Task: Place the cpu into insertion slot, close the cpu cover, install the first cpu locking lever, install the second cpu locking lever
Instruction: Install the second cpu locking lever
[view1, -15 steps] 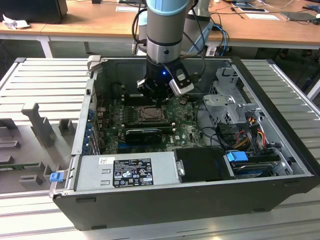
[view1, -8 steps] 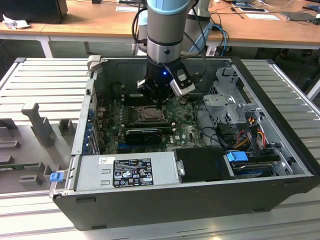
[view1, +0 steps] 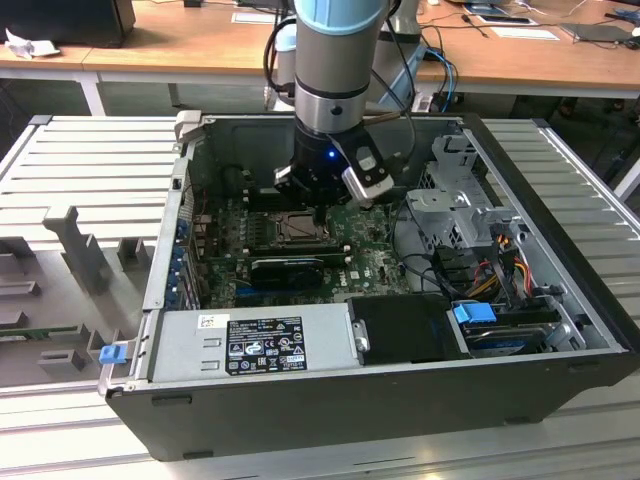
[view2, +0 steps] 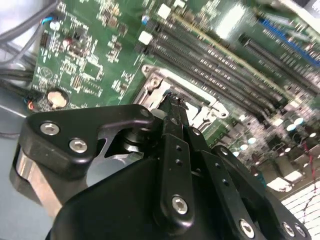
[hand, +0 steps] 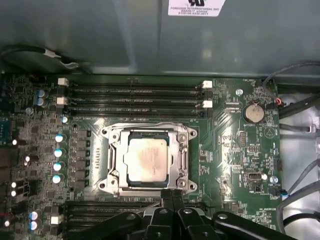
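With the cpu (hand: 145, 161) seated and the cpu cover (hand: 148, 132) down just ahead of the narrow, empty hand (hand: 171, 192), press levers squarely, not sideways.

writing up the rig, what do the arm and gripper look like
The arm is a silver-grey cylinder with a light blue band and a black wrist showing a small blue light. Black cables run beside it. The gripper is matte black, with angular linkages joined by silver hex screws.
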